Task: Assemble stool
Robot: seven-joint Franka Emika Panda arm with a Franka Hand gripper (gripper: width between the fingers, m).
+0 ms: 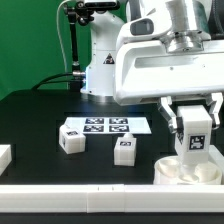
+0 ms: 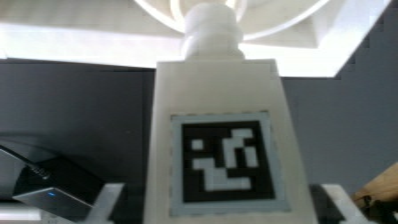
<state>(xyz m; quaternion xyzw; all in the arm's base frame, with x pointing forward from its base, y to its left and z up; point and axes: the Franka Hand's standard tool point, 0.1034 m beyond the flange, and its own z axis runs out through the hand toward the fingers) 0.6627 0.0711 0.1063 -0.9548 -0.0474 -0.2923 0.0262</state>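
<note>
My gripper is shut on a white stool leg with a black-and-white tag, holding it upright over the round white seat disc at the front of the exterior view's right. In the wrist view the leg fills the middle, its narrow end reaching down to the seat disc; my fingers press its sides. Two more tagged white legs lie on the black table: one at the exterior view's left, one in the middle.
The marker board lies flat behind the loose legs. A plain white block sits at the exterior view's left edge. A white rail runs along the table's front. The robot base stands at the back.
</note>
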